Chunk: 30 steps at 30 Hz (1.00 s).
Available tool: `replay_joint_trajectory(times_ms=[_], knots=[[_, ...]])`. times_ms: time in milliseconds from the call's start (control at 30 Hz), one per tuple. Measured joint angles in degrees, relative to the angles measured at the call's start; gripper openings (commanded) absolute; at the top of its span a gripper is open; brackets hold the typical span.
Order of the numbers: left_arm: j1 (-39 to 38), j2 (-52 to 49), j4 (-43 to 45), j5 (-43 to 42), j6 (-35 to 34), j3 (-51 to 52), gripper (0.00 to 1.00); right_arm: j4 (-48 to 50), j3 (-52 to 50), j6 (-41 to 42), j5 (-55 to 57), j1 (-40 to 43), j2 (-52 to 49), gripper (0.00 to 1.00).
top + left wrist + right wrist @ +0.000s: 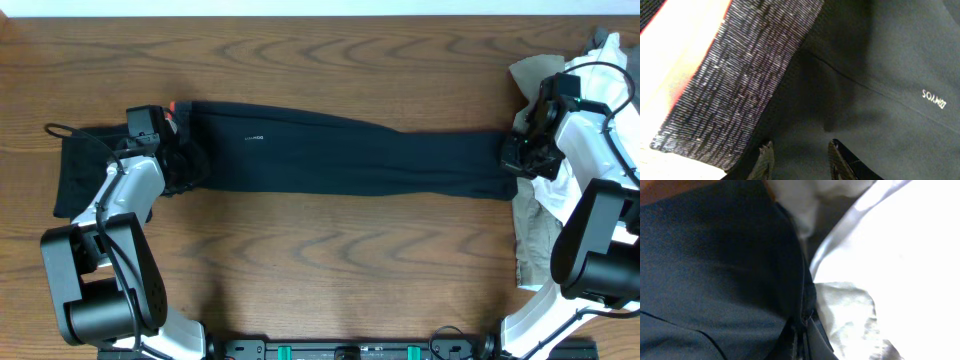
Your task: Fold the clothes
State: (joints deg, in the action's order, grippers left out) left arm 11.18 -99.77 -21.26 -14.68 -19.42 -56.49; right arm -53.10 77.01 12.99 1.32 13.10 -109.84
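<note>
The trousers (340, 150) lie stretched across the table (320, 260). The right gripper (522, 158) clenches their leg end (485, 165). Whether the left gripper (182, 160) grasps the waistband (740, 65) is unclear, so that end might slip.

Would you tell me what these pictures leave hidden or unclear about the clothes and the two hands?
- Overhead: the left arm covers the waistband end of the navy trousers and part of the black garment.
- Overhead: the right arm hides much of the white garment and the khaki garment.
- Left wrist: the bottom edge cuts off the left hand; whether it grips cloth is unclear.
- Right wrist: glare washes out the white garment.
</note>
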Motion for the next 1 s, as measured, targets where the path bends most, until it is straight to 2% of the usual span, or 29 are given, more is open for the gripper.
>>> replay_joint_trajectory(times_ms=[233,367,867,1000], knots=[[0.0,0.0,0.0,0.0,0.0,0.0,0.39,-1.0,0.0,0.0,0.7,1.7,0.0,0.02],[0.0,0.0,0.0,0.0,0.0,0.0,0.38,-1.8,0.0,0.0,0.8,1.7,0.0,0.06],[0.0,0.0,-0.2,0.0,0.0,0.0,0.38,-8.9,0.0,-0.5,-0.9,1.7,0.0,0.07],[0.0,0.0,-0.2,0.0,0.0,0.0,0.38,-11.5,0.0,-0.9,-0.9,1.7,0.0,0.17]])
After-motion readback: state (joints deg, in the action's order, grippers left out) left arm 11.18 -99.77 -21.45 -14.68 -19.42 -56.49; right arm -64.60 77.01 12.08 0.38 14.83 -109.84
